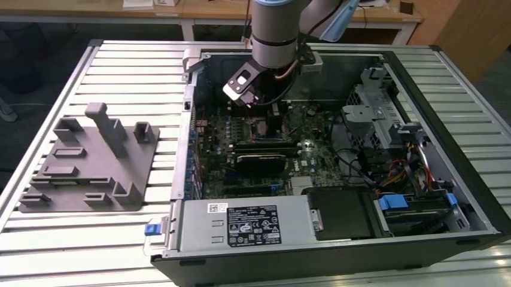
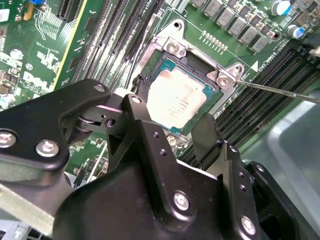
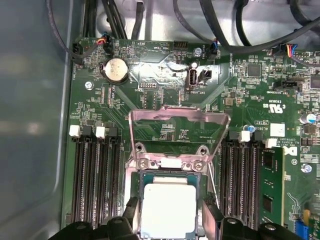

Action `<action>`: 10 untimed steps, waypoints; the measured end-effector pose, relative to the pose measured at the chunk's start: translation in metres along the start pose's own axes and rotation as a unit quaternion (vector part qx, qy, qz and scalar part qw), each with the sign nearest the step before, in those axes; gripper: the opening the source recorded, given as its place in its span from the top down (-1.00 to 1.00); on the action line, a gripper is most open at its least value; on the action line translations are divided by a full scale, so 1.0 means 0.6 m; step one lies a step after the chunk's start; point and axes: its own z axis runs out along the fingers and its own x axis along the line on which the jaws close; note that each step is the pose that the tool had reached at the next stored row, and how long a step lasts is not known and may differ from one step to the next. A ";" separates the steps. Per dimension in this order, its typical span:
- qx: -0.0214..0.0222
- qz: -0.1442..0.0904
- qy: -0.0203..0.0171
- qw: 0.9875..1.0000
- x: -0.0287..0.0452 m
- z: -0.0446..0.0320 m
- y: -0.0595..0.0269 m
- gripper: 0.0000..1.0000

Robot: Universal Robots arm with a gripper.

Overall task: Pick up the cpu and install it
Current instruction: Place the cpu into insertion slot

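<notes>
Closest to the camera: the gripper [image 2: 171, 119] has its black fingers [image 2: 145, 135] spread apart, one on each side of the cpu [image 3: 168, 210]. As far as I can tell there's a sliver of gap on both sides, so it's straddling the chip, not pinching it. The cpu lies flat in the socket [image 2: 172, 47], silver top up, and looks seated to me.

My take on handling: it's light, thin and totally rigid, with a slick metal lid, so the grip belongs on two opposite edges and not on the top. The fragile part is underneath (contacts and socket pins hate any sideways dragging), so it wants to go straight down, level, with no force.

Just past the chip, the metal load plate [image 3: 177, 125] stands flipped up and the thin lever [image 2: 280, 91] is swung out. Memory slots [image 3: 95, 175] run down both sides, with a coin battery [image 3: 115, 68] further back. Way off on the exterior view's left, outside the open PC case [image 1: 447, 78], sits the grey plastic tray [image 1: 88, 161].
</notes>
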 end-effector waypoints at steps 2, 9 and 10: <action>0.000 0.000 0.000 1.000 0.000 -0.004 0.000 -0.22; 0.000 0.000 0.000 1.000 0.000 -0.005 0.000 -0.20; 0.000 0.000 0.000 1.000 0.000 -0.005 0.000 -0.07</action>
